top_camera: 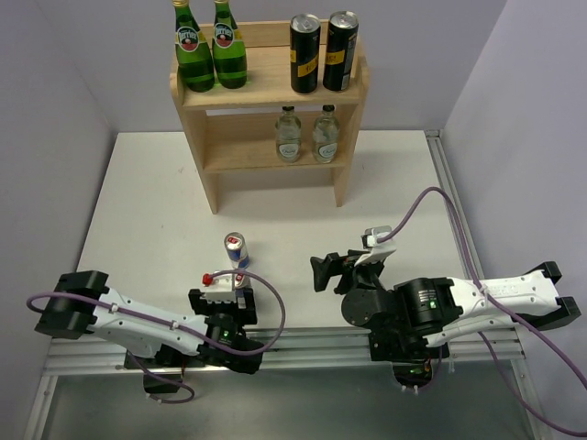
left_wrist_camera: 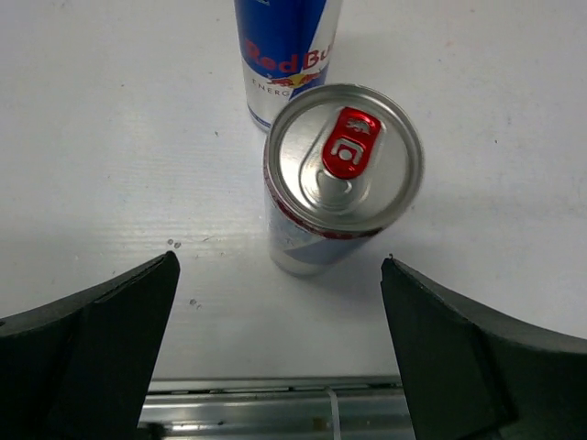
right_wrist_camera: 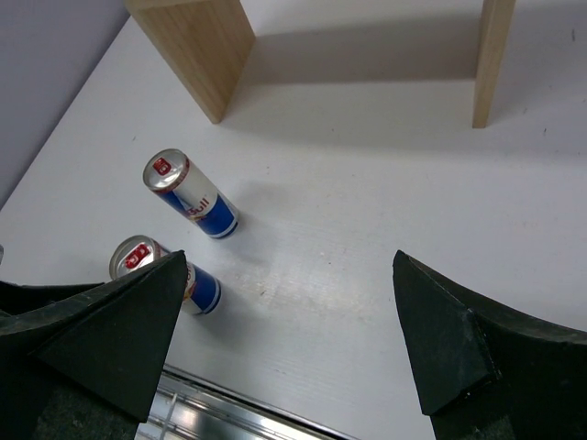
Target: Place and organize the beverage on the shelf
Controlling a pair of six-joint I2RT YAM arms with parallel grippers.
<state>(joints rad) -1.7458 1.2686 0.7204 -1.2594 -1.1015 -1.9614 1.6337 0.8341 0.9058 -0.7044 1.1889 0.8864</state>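
On the white surface (top_camera: 147,211), an upright slim can (left_wrist_camera: 341,174) is being framed at twelve o'clock of the nearer left gripper (top_camera: 222,296), its jaws being spread wide and empty.

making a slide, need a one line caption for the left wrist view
Open left tool facing an upright slim can on the white table, a second can standing just behind.

Top external: fixed high above the near edge, facing forward and down. It covers the white tabletop (top_camera: 138,202) out to the light-wood two-tier shelf (top_camera: 266,87) at the far side.
Left wrist: very close, steeply down on the nearer slim blue-silver-red can (left_wrist_camera: 341,174), with the farther matching can (left_wrist_camera: 286,55) behind.
Right wrist: further off, oblique toward the shelf legs.
All views share both cans.
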